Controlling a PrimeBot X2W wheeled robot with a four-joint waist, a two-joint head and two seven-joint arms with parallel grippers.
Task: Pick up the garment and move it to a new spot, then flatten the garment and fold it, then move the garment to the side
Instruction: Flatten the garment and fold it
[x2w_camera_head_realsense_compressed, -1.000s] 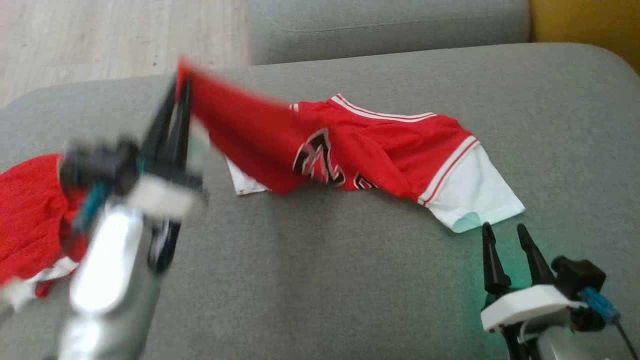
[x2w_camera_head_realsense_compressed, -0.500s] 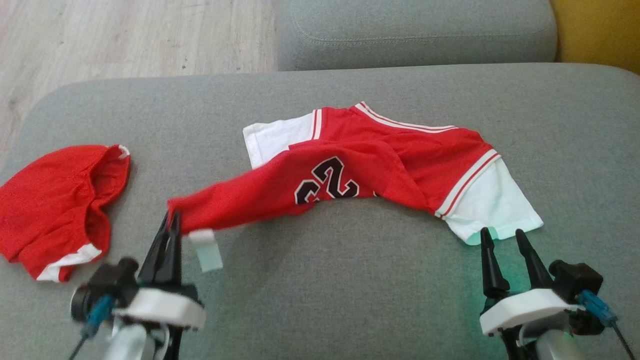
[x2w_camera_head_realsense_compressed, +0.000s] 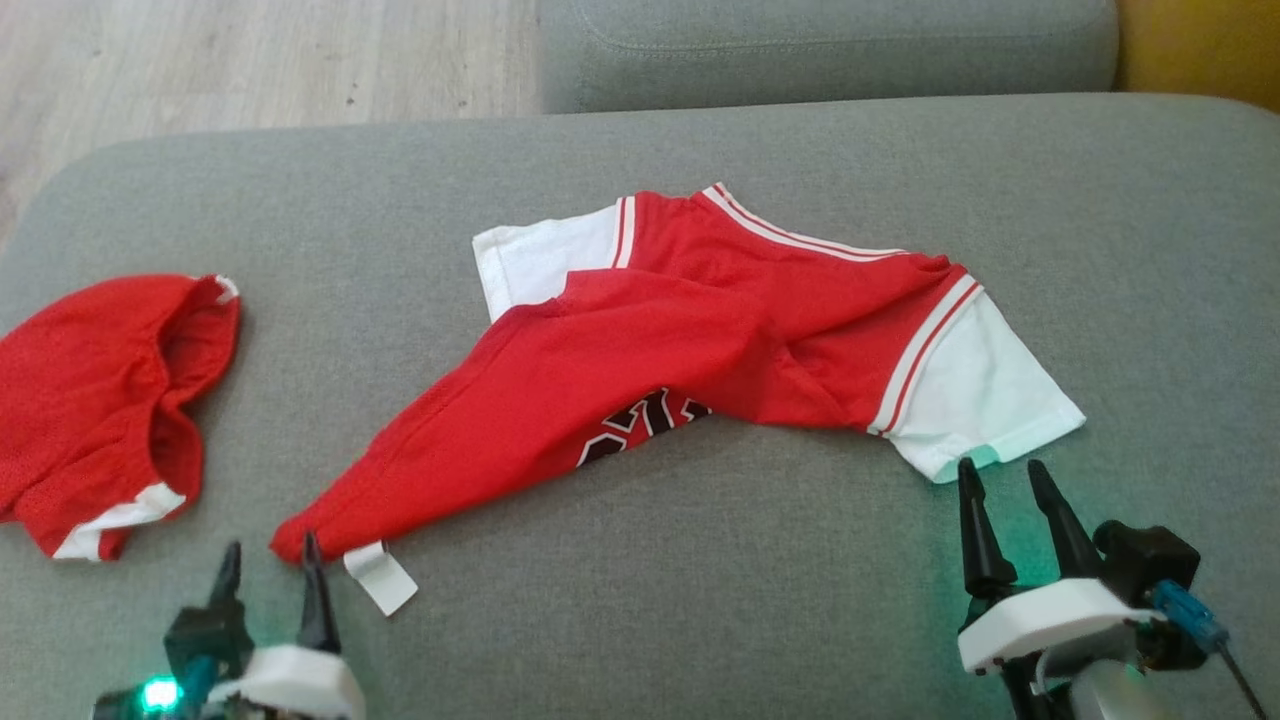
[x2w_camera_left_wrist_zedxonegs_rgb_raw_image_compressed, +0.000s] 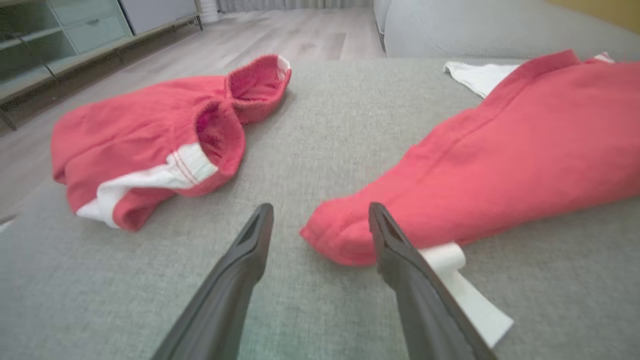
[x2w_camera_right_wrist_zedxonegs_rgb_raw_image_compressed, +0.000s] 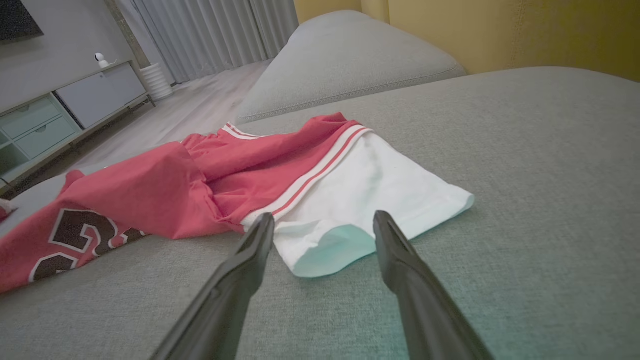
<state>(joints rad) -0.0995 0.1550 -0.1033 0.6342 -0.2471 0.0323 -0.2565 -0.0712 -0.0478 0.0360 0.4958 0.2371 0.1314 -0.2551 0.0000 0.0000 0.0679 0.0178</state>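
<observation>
- Two claws sit at the near edge of a grey sofa seat (x2w_camera_head_realsense_compressed: 700, 580), one at each lower corner of the head view.
- The left claw (x2w_camera_head_realsense_compressed: 270, 550) stands wide open and holds nothing. A red corner of the shirt (x2w_camera_head_realsense_compressed: 650, 330) lies on the seat between its two fingers, close against one of them. Whether they touch, I cannot tell.
- A white label (x2w_camera_head_realsense_compressed: 380, 578) sticks out from under that red corner and lies flat on the seat, just beside the same finger.
- The right claw (x2w_camera_head_realsense_compressed: 1000, 470) is also wide open and empty. Its fingertips stop just short of the open cuff of a white sleeve (x2w_camera_head_realsense_compressed: 980, 390); in the right wrist view the cuff lies in line with the gap between them.
- The shirt itself lies in the middle of the seat, red with white sleeves and striped trim. It is rumpled, with a long red flap folded over its body and drawn out toward the left claw. Black and white numbers show partly along the flap's near edge.
- Another red garment (x2w_camera_head_realsense_compressed: 90, 400), with a white band at its hem, lies bunched near the seat's left edge, well apart from the shirt.
- Beyond the seat rises a grey back cushion (x2w_camera_head_realsense_compressed: 830, 45), with pale wood floor (x2w_camera_head_realsense_compressed: 250, 60) to its left.
- Farthest off, in the right wrist view, a low cabinet (x2w_camera_right_wrist_zedxonegs_rgb_raw_image_compressed: 50, 110) stands against the wall. Its drawers are shut, so what they hold cannot be told.
</observation>
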